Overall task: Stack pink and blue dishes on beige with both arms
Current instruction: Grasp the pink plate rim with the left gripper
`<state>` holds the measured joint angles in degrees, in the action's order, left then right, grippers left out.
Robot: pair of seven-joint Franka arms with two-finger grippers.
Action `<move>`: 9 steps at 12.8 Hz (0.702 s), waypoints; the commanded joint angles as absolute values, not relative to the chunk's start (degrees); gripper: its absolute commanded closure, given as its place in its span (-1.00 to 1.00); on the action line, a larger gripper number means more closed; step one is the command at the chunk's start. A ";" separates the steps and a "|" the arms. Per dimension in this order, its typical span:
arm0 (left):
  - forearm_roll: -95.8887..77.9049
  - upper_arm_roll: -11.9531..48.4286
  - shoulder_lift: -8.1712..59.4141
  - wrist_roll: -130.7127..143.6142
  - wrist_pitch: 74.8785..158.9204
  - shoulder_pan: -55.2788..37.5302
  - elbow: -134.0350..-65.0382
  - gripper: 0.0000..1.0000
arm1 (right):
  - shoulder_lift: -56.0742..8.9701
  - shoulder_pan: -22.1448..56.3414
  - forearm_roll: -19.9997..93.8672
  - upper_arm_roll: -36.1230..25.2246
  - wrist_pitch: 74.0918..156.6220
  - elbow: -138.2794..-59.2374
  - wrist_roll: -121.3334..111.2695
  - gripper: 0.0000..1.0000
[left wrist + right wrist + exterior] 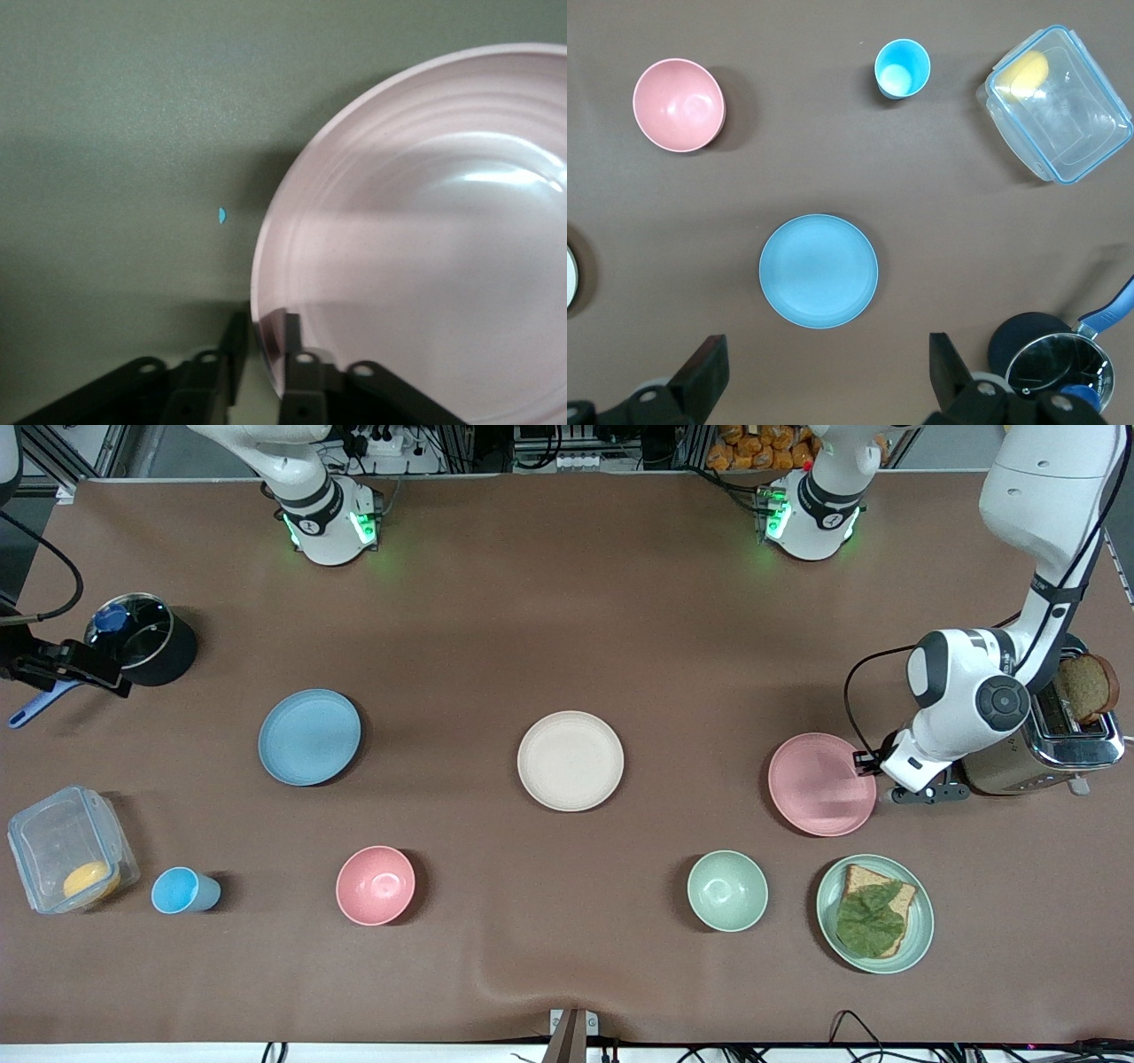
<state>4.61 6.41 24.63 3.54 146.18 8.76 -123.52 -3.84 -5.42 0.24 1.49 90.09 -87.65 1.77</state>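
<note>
Pink plate (821,784) lies flat toward the left arm's end of the table, with the left gripper (871,766) down at its rim; in the left wrist view the two fingers (290,341) straddle that rim, one inside and one outside, closed to a narrow gap on the pink plate's edge. The left arm bends low between the plate and the toaster (1045,735), which stands just beside it with a slice of bread (1085,686) upright in it. The right gripper (75,664) hangs high with its fingers spread wide, over the table's edge by the black pot (146,642). The blue plate (309,737) sits toward the right arm's end, and the beige plate (570,761) rests between the two, well apart from each with bare tablecloth around it. Nearer the camera stand a pink bowl (376,885), a blue cup (182,891), a clear box (66,850), a green bowl (727,890) and a green plate (921,921) carrying bread.
</note>
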 commanded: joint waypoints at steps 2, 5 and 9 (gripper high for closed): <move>3.69 7.38 22.43 2.73 146.34 9.05 -122.96 1.00 | -2.90 -6.33 0.70 2.02 89.91 -88.50 1.84 -1.00; 3.43 10.45 18.03 2.81 143.02 9.05 -122.96 1.00 | -5.17 -6.33 0.70 2.02 89.83 -88.50 1.84 -1.00; 2.55 18.44 13.45 3.51 137.21 8.96 -121.21 1.00 | -9.92 -5.98 1.14 2.11 87.97 -91.30 1.76 -1.00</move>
